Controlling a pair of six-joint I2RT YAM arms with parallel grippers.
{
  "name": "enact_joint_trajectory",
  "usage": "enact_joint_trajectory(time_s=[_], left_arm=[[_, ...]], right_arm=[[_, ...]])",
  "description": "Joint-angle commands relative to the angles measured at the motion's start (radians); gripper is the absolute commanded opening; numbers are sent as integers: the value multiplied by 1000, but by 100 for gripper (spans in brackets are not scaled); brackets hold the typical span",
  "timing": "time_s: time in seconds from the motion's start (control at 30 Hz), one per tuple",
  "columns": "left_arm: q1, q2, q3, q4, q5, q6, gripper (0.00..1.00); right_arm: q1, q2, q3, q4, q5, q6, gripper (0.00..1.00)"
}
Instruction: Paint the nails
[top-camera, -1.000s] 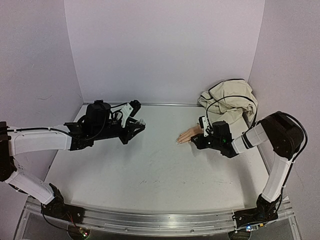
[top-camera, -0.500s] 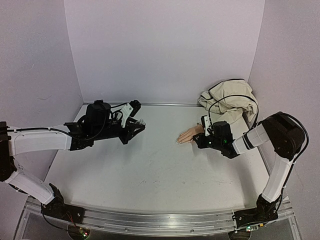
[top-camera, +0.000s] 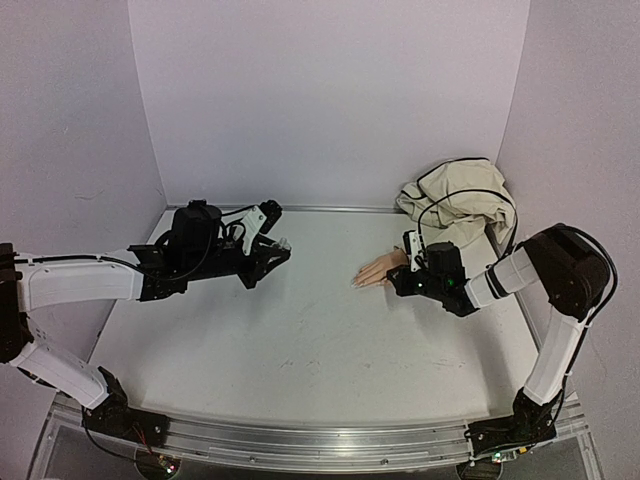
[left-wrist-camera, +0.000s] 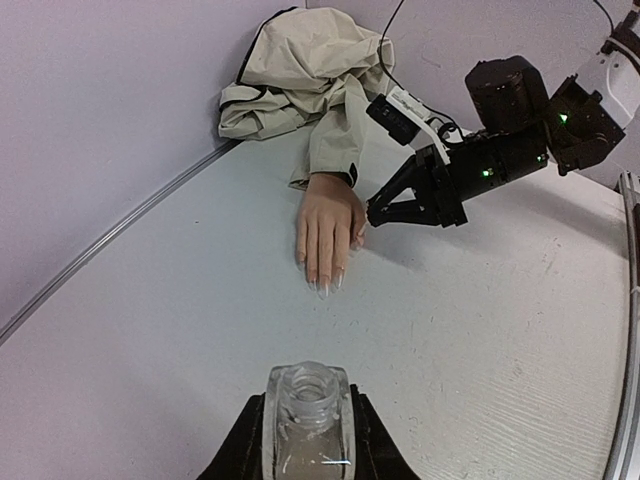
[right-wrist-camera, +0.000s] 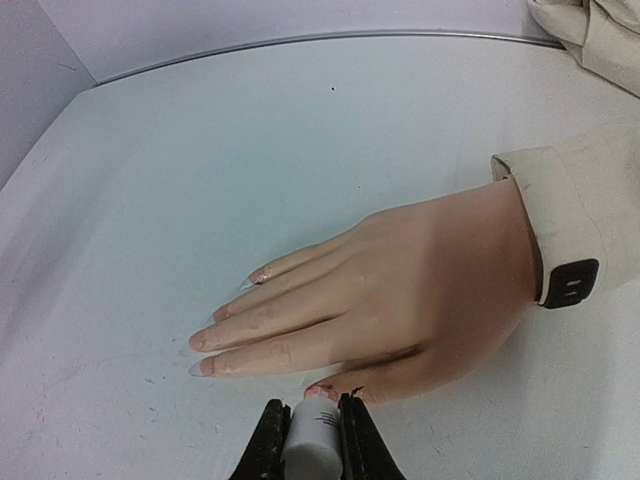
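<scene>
The top camera looks down over the whole surface (top-camera: 300, 340); both wrist cameras face the mannequin hand (left-wrist-camera: 328, 232), the right one nearest.

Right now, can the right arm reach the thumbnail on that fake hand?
Probably yes. The right gripper, shut on a white applicator, sits right at the thumb tip of the mannequin hand, which lies flat and uncovered. Nothing stands between them.

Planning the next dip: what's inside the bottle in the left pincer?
The bottle stands uncapped in the shut left pincer, its neck open. Through the clear glass something pale shows low down; the fingers cover its sides and base, so the level is unclear.
</scene>
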Motion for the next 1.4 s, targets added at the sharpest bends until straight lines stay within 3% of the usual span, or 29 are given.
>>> enact_joint_trajectory(time_s=[0.0,1.37], left_arm=[[1,-23,30,57,19,0,0],[-6,-37,26,58,15,12,0]], right_arm=[[0,8,40,11,7,-2,0],[7,23,31,-15,-58,24,0]])
